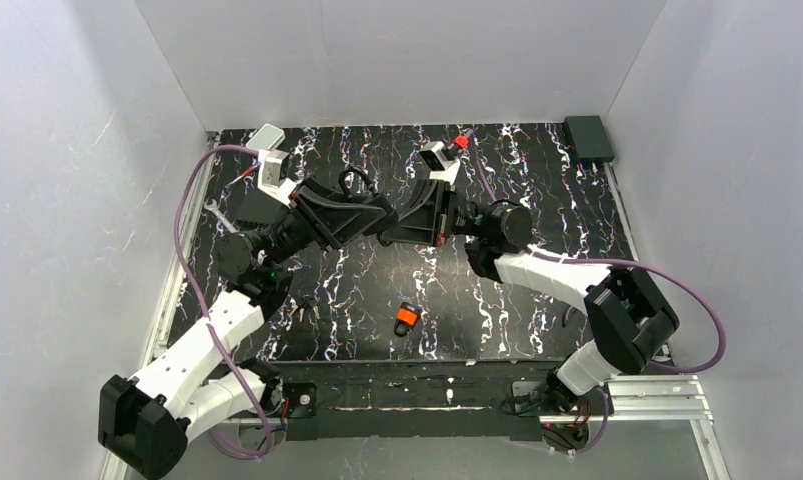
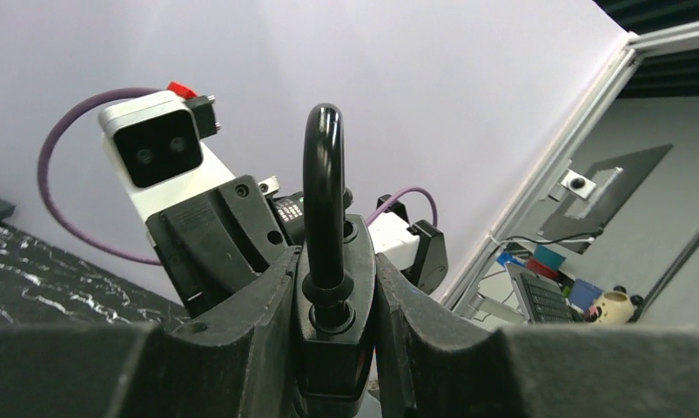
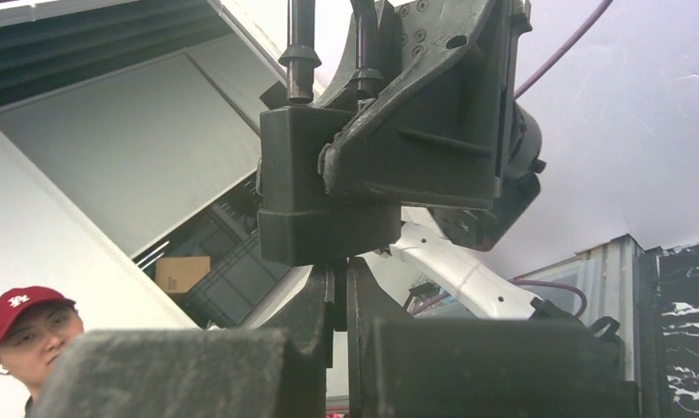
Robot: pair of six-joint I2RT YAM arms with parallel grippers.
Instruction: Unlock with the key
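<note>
While left gripper (image 2: 332,296) clamps the black padlock (image 2: 324,174), right gripper (image 3: 339,287) sits pressed together just under it; key hidden, probably pinched there. Tiny, stiff, slippery: hold the head.

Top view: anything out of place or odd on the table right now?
One thing: a small orange padlock lies alone on the table near the front edge. The left gripper holds the black padlock in the air. Nothing looks spilled or damaged.
</note>
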